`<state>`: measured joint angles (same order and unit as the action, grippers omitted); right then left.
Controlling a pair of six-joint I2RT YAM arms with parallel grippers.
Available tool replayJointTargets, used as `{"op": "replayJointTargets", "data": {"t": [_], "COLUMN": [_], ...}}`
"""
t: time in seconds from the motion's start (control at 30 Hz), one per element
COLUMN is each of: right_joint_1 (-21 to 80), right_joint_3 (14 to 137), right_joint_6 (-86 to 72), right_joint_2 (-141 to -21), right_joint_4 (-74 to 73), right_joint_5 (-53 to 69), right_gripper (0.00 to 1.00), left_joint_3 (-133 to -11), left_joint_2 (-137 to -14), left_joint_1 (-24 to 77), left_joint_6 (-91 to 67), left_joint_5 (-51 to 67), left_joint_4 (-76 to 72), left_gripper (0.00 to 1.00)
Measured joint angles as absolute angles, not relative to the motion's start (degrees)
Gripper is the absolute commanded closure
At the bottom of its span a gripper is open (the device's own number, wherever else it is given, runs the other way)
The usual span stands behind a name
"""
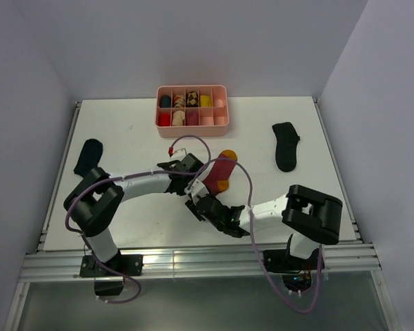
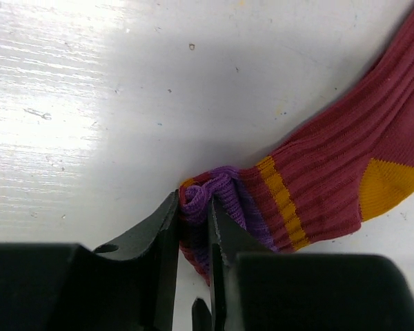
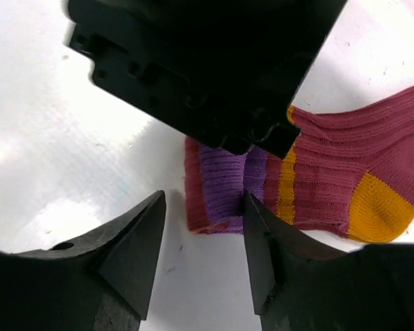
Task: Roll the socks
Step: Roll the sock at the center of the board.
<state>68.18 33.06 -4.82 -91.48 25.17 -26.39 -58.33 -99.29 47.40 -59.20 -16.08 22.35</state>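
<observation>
The striped sock [image 1: 218, 174], maroon and purple with orange bands, lies flat at the table's middle. My left gripper [image 2: 193, 201] is shut on its bunched purple cuff end [image 2: 214, 186], and from above it [image 1: 193, 176] sits at the sock's left end. The rest of the sock [image 2: 331, 172] stretches away to the right with its orange heel showing. My right gripper [image 3: 203, 200] is partly open and closing, with the cuff end between its fingers; seen from overhead it [image 1: 197, 205] lies below the sock. Two black socks lie apart, one [image 1: 87, 156] at the left and one [image 1: 286, 145] at the right.
A pink divided tray [image 1: 192, 125] with small items stands at the back centre. The left gripper's black body [image 3: 200, 62] hangs close over the right gripper's view. Purple cables [image 1: 245, 181] loop over the sock area.
</observation>
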Motion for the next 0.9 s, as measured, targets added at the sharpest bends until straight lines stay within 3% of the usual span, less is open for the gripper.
{"op": "replayJointTargets", "data": {"t": [0.13,0.17,0.27,0.3,0.6,0.7,0.83,0.9], "right_joint_1": [68.2,68.2,68.3,68.3,65.8,63.5,57.4,54.8], "right_joint_3": [33.6,33.6,34.1,34.2,33.3,30.7,26.7,25.3], "right_joint_6": [-5.0,-5.0,-5.2,-5.2,-11.6,-15.4,-23.3,-27.3], "right_joint_2": [-95.6,-96.5,-97.6,-97.8,-97.6,-97.1,-96.8,-96.9], "right_joint_4": [27.1,27.9,29.1,29.5,34.0,37.8,44.3,46.4], "right_joint_5": [-27.7,-28.0,-27.8,-27.6,-16.9,-11.9,-1.5,3.0], "right_gripper": [0.63,0.75,0.97,1.00,1.00,1.00,1.00,1.00], "left_joint_3": [-58.3,-58.3,-58.0,-57.5,-50.2,-50.5,-50.5,-50.3], "left_joint_2": [-99.3,-99.3,-99.1,-98.7,-92.3,-92.4,-92.3,-91.8], "left_joint_1": [46.7,46.6,46.0,45.9,43.2,43.2,43.2,43.2], "left_joint_6": [-59.2,-59.2,-59.3,-59.4,-60.9,-60.9,-61.8,-62.6], "left_joint_5": [-15.8,-15.7,-15.8,-15.9,-15.0,-14.7,-14.5,-14.6], "left_joint_4": [22.6,22.6,22.5,21.9,21.2,21.5,21.7,21.7], "left_gripper": [0.79,0.80,0.80,0.80,0.80,0.75,0.54,0.49]}}
